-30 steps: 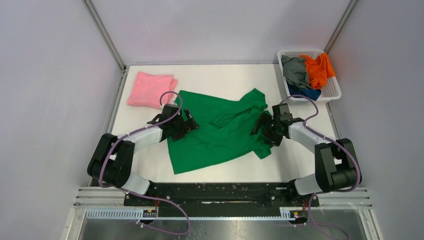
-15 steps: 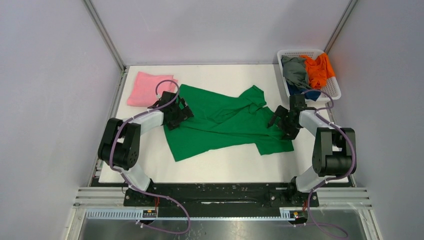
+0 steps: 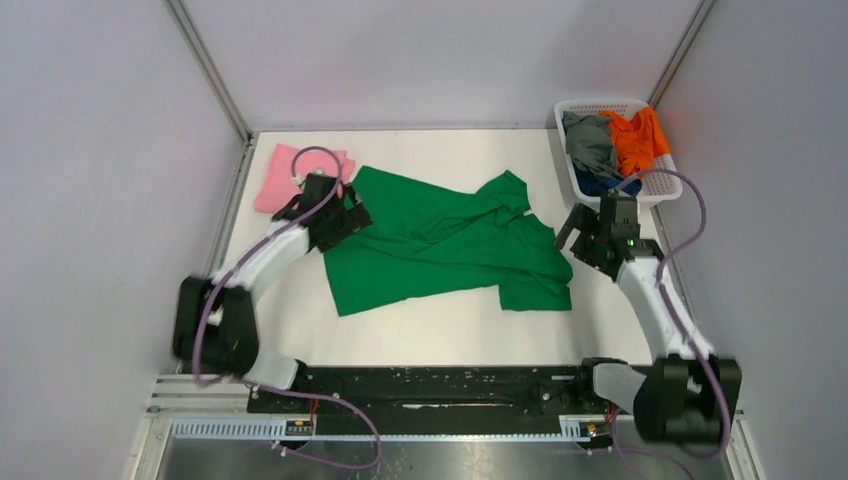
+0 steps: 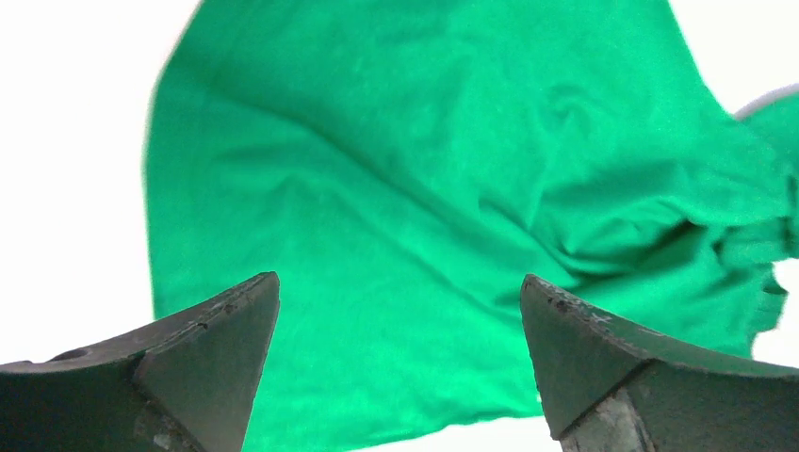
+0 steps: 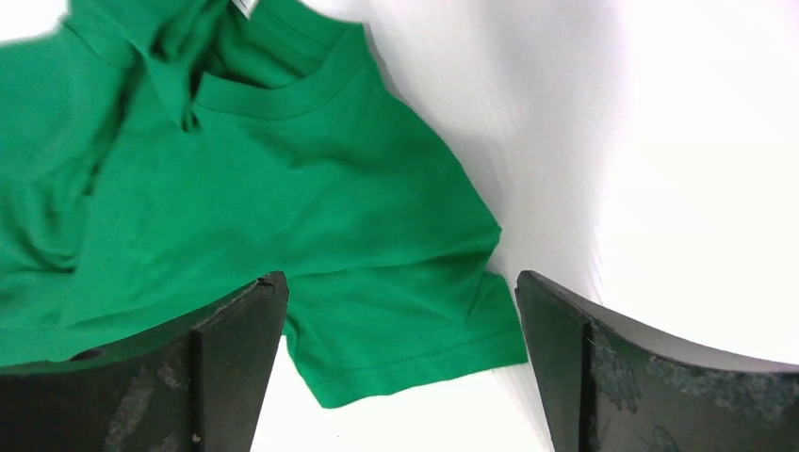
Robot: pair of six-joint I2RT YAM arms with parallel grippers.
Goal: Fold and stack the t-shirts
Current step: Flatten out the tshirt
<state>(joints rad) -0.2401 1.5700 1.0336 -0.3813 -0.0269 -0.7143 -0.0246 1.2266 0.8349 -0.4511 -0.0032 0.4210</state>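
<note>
Five t-shirts and two arms. The pink t-shirt [image 3: 290,178] lies folded at the far left corner of the table [image 3: 420,335]. The left gripper [image 4: 398,279], jaws spread wide and empty, hovers over the left edge of the green t-shirt [image 3: 440,250], which lies rumpled across the table's middle. The right gripper [image 5: 400,276], likewise released, hangs above its right sleeve. At the far right corner, the basket [image 3: 664,188] holds the grey t-shirt [image 3: 590,142], orange t-shirt [image 3: 640,135] and dark blue t-shirt [image 3: 603,186], bunched together.
</note>
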